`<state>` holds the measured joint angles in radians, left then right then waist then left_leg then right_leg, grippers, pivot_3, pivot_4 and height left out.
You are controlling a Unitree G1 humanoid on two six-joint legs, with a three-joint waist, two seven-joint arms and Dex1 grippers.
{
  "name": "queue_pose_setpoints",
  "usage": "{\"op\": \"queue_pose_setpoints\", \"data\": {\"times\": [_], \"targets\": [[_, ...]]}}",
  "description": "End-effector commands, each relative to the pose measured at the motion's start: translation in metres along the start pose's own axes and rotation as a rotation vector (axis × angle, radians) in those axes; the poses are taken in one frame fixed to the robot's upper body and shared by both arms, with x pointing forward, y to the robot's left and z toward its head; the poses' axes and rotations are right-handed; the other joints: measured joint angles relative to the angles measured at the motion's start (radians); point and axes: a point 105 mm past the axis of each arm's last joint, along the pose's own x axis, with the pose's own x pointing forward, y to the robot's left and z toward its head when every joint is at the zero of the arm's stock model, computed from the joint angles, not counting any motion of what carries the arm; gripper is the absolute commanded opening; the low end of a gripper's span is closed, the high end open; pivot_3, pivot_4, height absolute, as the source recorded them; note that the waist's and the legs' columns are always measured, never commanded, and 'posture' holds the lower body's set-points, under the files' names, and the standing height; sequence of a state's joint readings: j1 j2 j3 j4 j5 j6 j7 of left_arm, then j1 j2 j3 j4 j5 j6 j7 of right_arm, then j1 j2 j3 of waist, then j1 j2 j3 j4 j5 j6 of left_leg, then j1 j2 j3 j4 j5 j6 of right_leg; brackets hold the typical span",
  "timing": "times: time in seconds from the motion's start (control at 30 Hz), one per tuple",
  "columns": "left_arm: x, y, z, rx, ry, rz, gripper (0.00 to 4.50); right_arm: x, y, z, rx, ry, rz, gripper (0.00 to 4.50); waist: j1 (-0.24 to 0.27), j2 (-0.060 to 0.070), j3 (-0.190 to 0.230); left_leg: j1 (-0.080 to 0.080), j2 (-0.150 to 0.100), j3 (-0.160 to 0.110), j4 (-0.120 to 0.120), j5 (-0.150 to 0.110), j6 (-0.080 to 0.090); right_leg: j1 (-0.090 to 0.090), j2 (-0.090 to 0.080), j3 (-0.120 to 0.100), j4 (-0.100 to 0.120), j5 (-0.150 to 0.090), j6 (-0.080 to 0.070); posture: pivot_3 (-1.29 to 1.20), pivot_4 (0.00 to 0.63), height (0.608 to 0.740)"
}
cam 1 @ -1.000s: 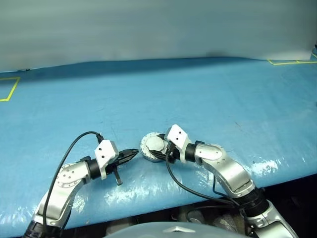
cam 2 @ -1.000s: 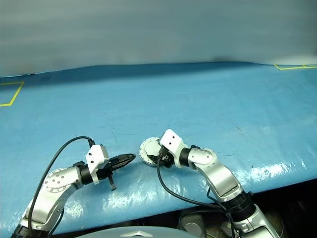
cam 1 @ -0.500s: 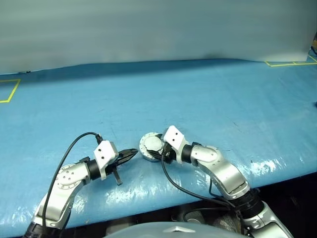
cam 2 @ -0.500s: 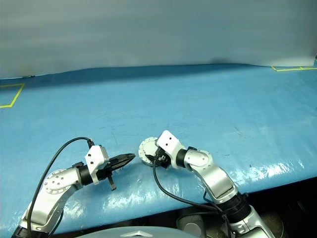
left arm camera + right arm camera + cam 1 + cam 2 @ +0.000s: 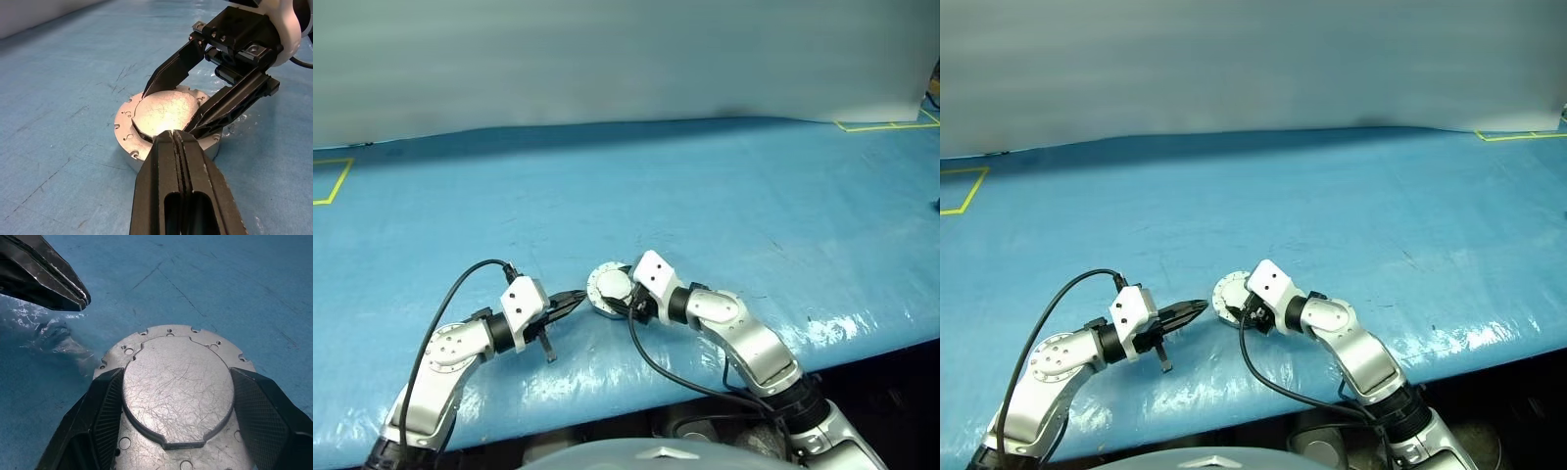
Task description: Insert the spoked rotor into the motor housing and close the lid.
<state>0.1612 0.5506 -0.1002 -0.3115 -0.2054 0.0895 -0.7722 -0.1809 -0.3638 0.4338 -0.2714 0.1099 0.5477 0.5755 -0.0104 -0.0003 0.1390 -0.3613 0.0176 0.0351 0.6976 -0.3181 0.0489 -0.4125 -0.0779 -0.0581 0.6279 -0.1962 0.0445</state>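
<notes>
The motor housing, a round silver casing with a holed flange, rests on the blue table near the front edge. The lid lies on top of it, plain scratched silver face up. My right gripper is shut on the lid, one black finger against each side of its raised disc. My left gripper is shut and empty. It points at the housing from the left, with its tip just short of the flange. The spoked rotor is hidden.
The blue table stretches far back to a grey wall. Yellow tape marks lie at the far left and far right. The table's front edge runs just under both arms.
</notes>
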Motion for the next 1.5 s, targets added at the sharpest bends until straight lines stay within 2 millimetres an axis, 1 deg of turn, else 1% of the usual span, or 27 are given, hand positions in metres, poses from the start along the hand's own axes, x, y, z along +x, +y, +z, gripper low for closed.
{"op": "queue_pose_setpoints", "data": {"times": [0.03, 0.3, 0.43, 0.5, 0.6, 0.73, 0.93, 1.03, 1.07, 1.13, 1.2, 1.23, 1.3, 1.37, 1.43, 1.47, 1.5], "targets": [[0.008, 0.005, -0.002, 0.017, 0.003, 0.034, 0.00, -0.009, -0.008, -0.054, 0.086, 0.204, -0.043, 3.04, 0.000, 0.000, 0.000, 0.000, 0.000, 0.000, 0.000, 0.000, 0.000, 0.000, 0.000, 0.000, 0.000, 0.000, 0.000, 0.00, 0.150, 0.740], [0.025, 0.002, 0.000, 0.013, -0.033, 0.001, 0.00, -0.008, -0.010, -0.052, 0.080, 0.197, -0.062, 3.04, 0.000, 0.000, 0.000, -0.001, -0.001, 0.000, -0.002, 0.000, 0.000, -0.001, -0.003, -0.001, -0.001, 0.000, 0.000, 0.00, 0.150, 0.740], [0.030, 0.002, -0.016, 0.034, 0.031, -0.012, 0.00, -0.011, -0.010, -0.054, 0.094, 0.198, -0.071, 3.04, 0.001, 0.000, 0.000, -0.001, -0.001, 0.000, -0.003, 0.000, 0.000, -0.001, -0.003, -0.001, -0.002, 0.000, 0.000, 0.00, 0.150, 0.740], [0.032, 0.003, -0.018, 0.036, 0.032, -0.009, 0.00, -0.011, -0.009, -0.054, 0.095, 0.199, -0.072, 3.04, 0.003, 0.000, 0.000, -0.001, -0.001, 0.000, -0.003, 0.000, 0.000, -0.001, -0.003, -0.001, -0.002, 0.000, 0.000, 0.00, 0.150, 0.740], [0.037, -0.003, -0.020, 0.030, 0.028, -0.048, 0.00, -0.011, -0.008, -0.054, 0.100, 0.195, -0.076, 3.04, 0.004, 0.000, -0.001, -0.001, -0.001, 0.000, -0.003, 0.000, 0.000, -0.001, -0.005, -0.002, -0.002, 0.000, 0.000, 0.00, 0.150, 0.740], [0.042, -0.006, -0.026, 0.018, 0.038, -0.071, 0.00, -0.011, -0.008, -0.054, 0.096, 0.196, -0.086, 3.04, 0.008, 0.001, -0.003, -0.001, -0.001, -0.001, -0.003, 0.000, 0.000, -0.001, -0.006, -0.003, -0.002, 0.000, 0.000, 0.00, 0.150, 0.740], [0.044, -0.008, -0.030, 0.051, 0.055, -0.095, 0.00, -0.013, -0.009, -0.054, 0.084, 0.191, -0.100, 3.04, 0.014, 0.004, -0.005, -0.002, -0.001, -0.001, -0.004, 0.000, 0.000, -0.001, -0.010, -0.007, -0.002, 0.000, 0.000, 0.00, 0.150, 0.740], [0.043, -0.007, -0.031, 0.056, 0.058, -0.098, 0.00, -0.014, -0.006, -0.042, 0.091, 0.122, -0.073, 4.10, 0.017, 0.004, -0.005, -0.002, -0.001, -0.001, -0.004, 0.000, 0.000, -0.001, -0.012, -0.009, -0.003, 0.000, 0.000, 0.00, 0.150, 0.740], [0.043, -0.007, -0.032, 0.056, 0.058, -0.099, 0.00, -0.014, -0.009, -0.039, 0.092, 0.111, -0.100, 4.41, 0.019, 0.004, -0.005, -0.002, -0.002, -0.001, -0.005, 0.000, 0.000, -0.001, -0.013, -0.009, -0.003, -0.001, 0.001, 0.00, 0.150, 0.740], [0.043, -0.007, -0.032, 0.057, 0.059, -0.101, 0.00, -0.015, -0.011, -0.033, 0.121, 0.089, -0.107, 4.46, 0.022, 0.004, -0.004, -0.003, -0.003, -0.001, -0.007, 0.000, 0.000, -0.002, -0.014, -0.010, -0.004, -0.001, 0.001, 0.00, 0.150, 0.740], [0.043, -0.006, -0.033, 0.059, 0.060, -0.102, 0.00, -0.018, -0.005, -0.012, 0.166, -0.027, -0.047, 4.46, 0.025, 0.004, -0.004, -0.004, -0.003, -0.002, -0.008, 0.000, 0.000, -0.002, -0.014, -0.012, -0.005, -0.001, 0.001, 0.00, 0.150, 0.740], [0.044, -0.006, -0.034, 0.061, 0.061, -0.104, 0.00, -0.020, -0.006, -0.002, 0.166, -0.076, -0.047, 4.46, 0.026, 0.004, -0.004, -0.006, -0.004, -0.003, -0.008, 0.000, 0.000, -0.003, -0.014, -0.013, -0.005, -0.001, 0.000, 0.00, 0.150, 0.740], [0.044, -0.005, -0.035, 0.063, 0.063, -0.105, 0.00, -0.024, -0.016, 0.013, 0.159, -0.149, -0.103, 4.46, 0.026, 0.005, -0.002, -0.007, -0.004, -0.004, -0.008, 0.000, 0.001, -0.004, -0.014, -0.014, -0.006, -0.001, 0.000, 0.00, 0.150, 0.740], [0.044, -0.004, -0.036, 0.064, 0.063, -0.104, 0.00, -0.029, -0.022, 0.026, 0.173, -0.214, -0.123, 4.46, 0.027, 0.006, -0.002, -0.011, -0.005, -0.004, -0.008, 0.000, 0.001, -0.007, -0.014, -0.015, -0.006, -0.001, 0.000, 0.00, 0.150, 0.740], [0.044, -0.003, -0.037, 0.064, 0.063, -0.102, 0.00, -0.034, -0.024, 0.033, 0.171, -0.243, -0.119, 4.46, 0.028, 0.007, -0.001, -0.018, -0.007, -0.004, -0.008, 0.001, 0.002, -0.014, -0.011, -0.015, -0.005, 0.000, -0.001, 0.00, 0.150, 0.740], [0.043, -0.003, -0.038, 0.064, 0.065, -0.102, 0.00, -0.037, -0.020, 0.035, 0.157, -0.249, -0.089, 4.46, 0.029, 0.007, -0.001, -0.018, -0.008, -0.004, -0.008, 0.000, 0.003, -0.014, -0.012, -0.014, -0.005, 0.002, -0.003, 0.00, 0.150, 0.740], [0.043, -0.003, -0.039, 0.065, 0.066, -0.103, 0.00, -0.039, -0.018, 0.037, 0.149, -0.252, -0.066, 4.46, 0.029, 0.007, -0.001, -0.019, -0.009, -0.004, -0.008, 0.000, 0.004, -0.014, -0.012, -0.014, -0.005, 0.002, -0.003, 0.00, 0.150, 0.740]]}}
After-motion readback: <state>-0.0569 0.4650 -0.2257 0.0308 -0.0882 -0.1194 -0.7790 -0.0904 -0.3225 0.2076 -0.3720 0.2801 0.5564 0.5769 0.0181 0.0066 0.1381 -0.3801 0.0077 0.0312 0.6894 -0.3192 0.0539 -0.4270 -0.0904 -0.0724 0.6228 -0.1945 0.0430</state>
